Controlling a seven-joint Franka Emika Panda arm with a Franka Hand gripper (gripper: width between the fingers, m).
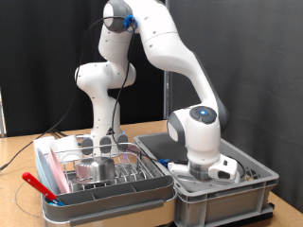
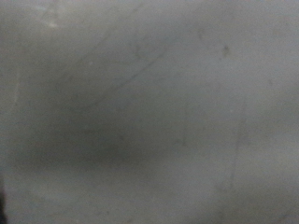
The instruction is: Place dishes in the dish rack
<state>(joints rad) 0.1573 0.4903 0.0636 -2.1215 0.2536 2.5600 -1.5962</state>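
At the exterior view's left, the dish rack (image 1: 104, 175) sits on the wooden bench (image 1: 19, 156) in its pale tray with a grey rim. Several dishes are already in it. A pink round plate (image 1: 54, 170) stands on edge in the left part of the rack, leaning between the prongs. Just to its right, near the middle, a small shiny steel cup (image 1: 94, 168) rests among the wires. A clear glass (image 1: 126, 157) appears to stand further right toward the back of the rack, though its outline is faint and hard to make out. A thin red utensil (image 1: 40, 185) lies at the rack's front left corner, its end jutting out over the tray rim.

Touching the rack's right side is a larger grey plastic bin (image 1: 222, 189). The Panda arm (image 1: 170, 57) bends over from behind and reaches down into this bin; its white wrist (image 1: 201, 132) is at rim height, and the gripper (image 1: 194, 172) is below the rim, hidden by the bin's wall and the hand itself. Whether the fingers are apart or together cannot be told, nor whether anything is between them.

The wrist view shows only a blurred, plain grey surface, very close, with faint scratches; nothing else is recognisable in it.
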